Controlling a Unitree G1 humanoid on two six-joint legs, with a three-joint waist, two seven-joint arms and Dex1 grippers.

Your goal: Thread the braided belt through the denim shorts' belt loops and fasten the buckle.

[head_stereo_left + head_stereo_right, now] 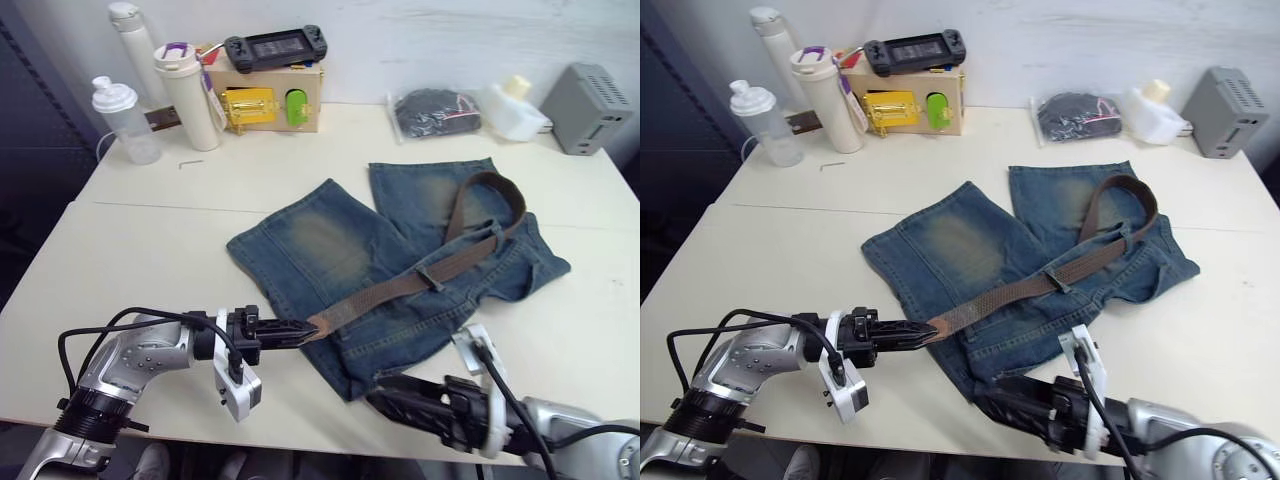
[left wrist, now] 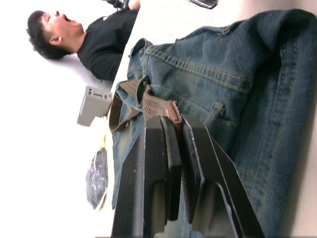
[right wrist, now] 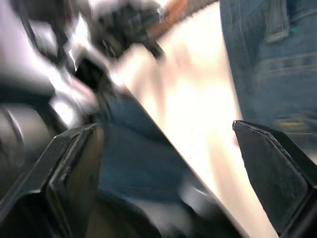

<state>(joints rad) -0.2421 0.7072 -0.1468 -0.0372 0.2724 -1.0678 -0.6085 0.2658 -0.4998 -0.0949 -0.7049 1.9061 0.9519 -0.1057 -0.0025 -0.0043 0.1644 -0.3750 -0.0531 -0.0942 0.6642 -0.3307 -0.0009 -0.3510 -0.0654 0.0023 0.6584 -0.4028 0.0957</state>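
Left eye view: braided belt [image 1: 400,285] lies diagonally across the denim shorts [image 1: 400,265], far end looping over their upper right. Left gripper [image 1: 305,328], at the shorts' near-left edge, is clamped on the belt's free tip. Right gripper [image 3: 168,163] hovers just off the shorts' near edge, fingers spread wide, empty.

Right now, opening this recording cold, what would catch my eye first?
The denim shorts spread across the middle of the table, with the braided belt running along their waistband and curving over one leg. At the near edge, the left gripper is shut on the belt's tip, while the right gripper hangs open beside the shorts.
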